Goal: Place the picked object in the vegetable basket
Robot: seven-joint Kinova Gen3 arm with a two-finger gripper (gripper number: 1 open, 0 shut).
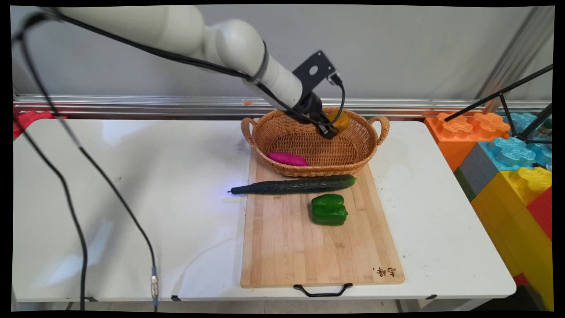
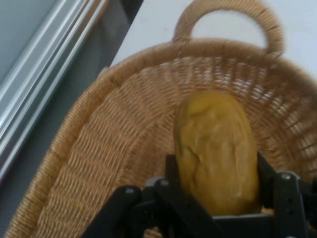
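Jaws [image 2: 218, 198] clamped on a yellow-brown potato [image 2: 216, 148], long axis running straight out ahead between them. Hanging inside the wicker basket [image 2: 99, 163] (far end, near its handle), woven wall just beyond.

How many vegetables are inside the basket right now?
2: a purple sweet potato lying at the basket's front left, and a yellow potato held between the gripper's fingers over its back right.

Woven wicker basket [image 1: 309, 145], wooden board [image 1: 309, 238]
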